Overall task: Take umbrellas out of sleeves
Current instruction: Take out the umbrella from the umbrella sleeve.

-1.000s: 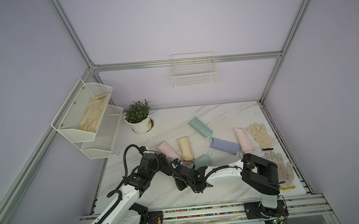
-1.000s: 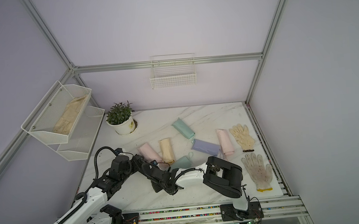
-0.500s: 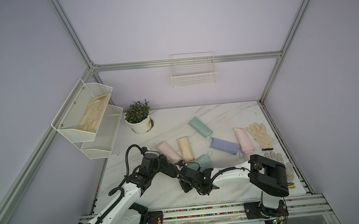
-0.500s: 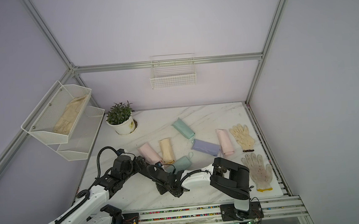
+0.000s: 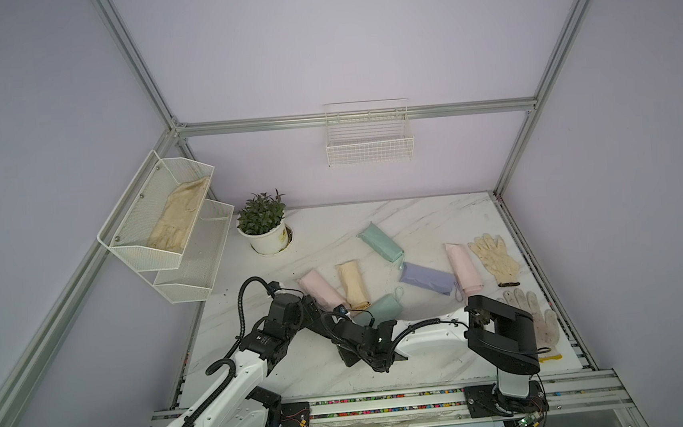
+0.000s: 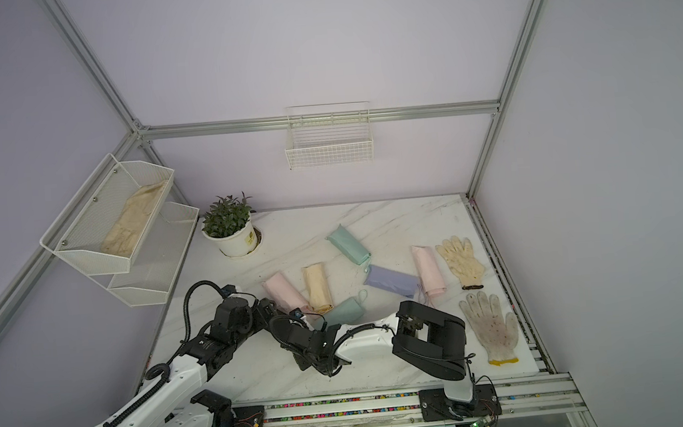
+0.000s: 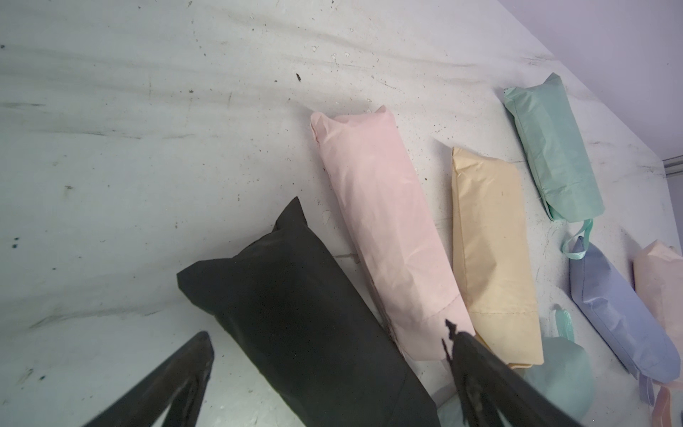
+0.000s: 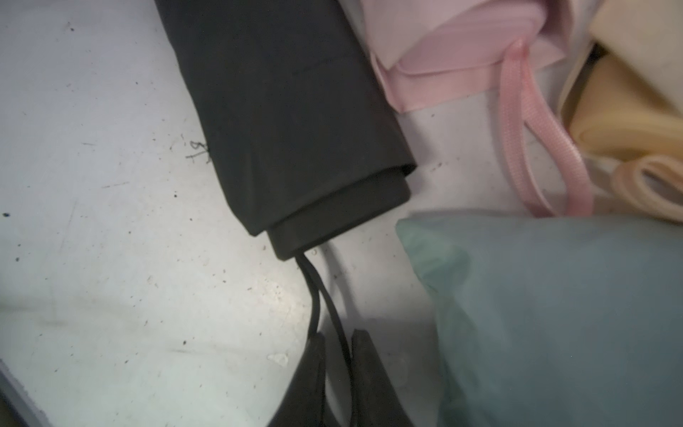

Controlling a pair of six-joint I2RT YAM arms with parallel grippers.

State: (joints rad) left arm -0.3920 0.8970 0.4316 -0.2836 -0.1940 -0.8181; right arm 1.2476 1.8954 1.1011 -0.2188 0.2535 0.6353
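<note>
Blk umbrella [image 8: 343, 210] is still sheathed; only its handle end is seen past the mouth of the blk sleeve [image 7: 295, 314], laid on the table [image 7: 111, 148] against the pink sleeve [image 7: 384, 229]. Its wrist loop [image 8: 314, 288] is threaded thru the right gripper [image 8: 338, 334], just eased from clenched to a narrow gap, so the loop is prob. freed. Left gripper [image 7: 325, 332] is held wide open astride the sleeve, nothing clamped. Re-grip is likely needed before extraction.

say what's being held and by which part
Left gripper: nothing, open. Right gripper: wrist loop of the black umbrella runs between its nearly closed fingers; whether pinched cannot be told.
</note>
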